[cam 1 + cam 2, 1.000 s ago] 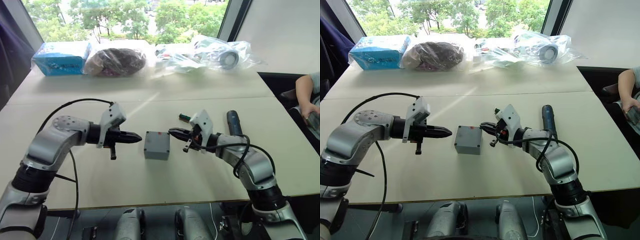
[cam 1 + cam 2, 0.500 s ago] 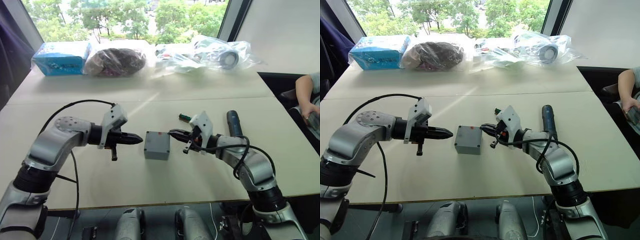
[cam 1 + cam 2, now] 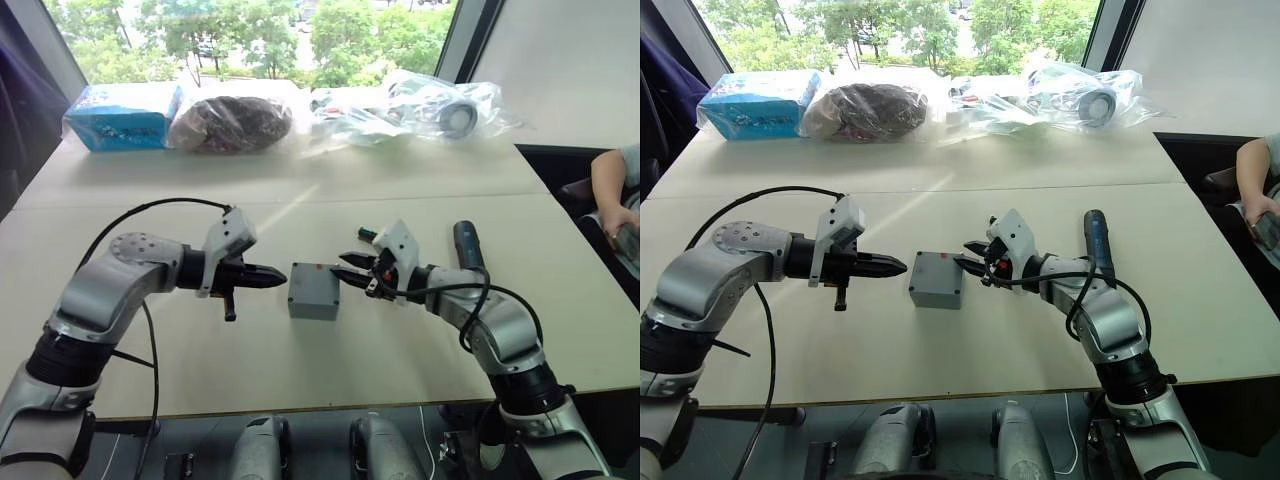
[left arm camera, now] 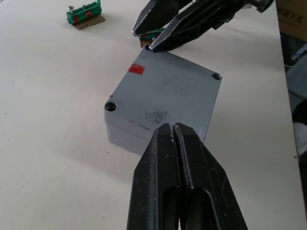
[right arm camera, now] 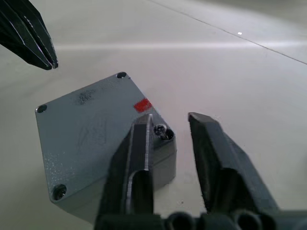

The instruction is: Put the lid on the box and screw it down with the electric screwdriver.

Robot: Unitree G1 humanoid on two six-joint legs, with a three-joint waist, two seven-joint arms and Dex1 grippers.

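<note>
The two eye views look from head height forward and down over the table, side by side, so the grey box sits a little left of centre in each; both take in the table as far as the window behind the box. The left wrist view looks along the left gripper from close by, facing the box from the robot's left. The right wrist view looks along the right gripper from closer still, facing the box from the opposite side. All four views share the box, and each wrist view catches the other gripper beyond it.
</note>
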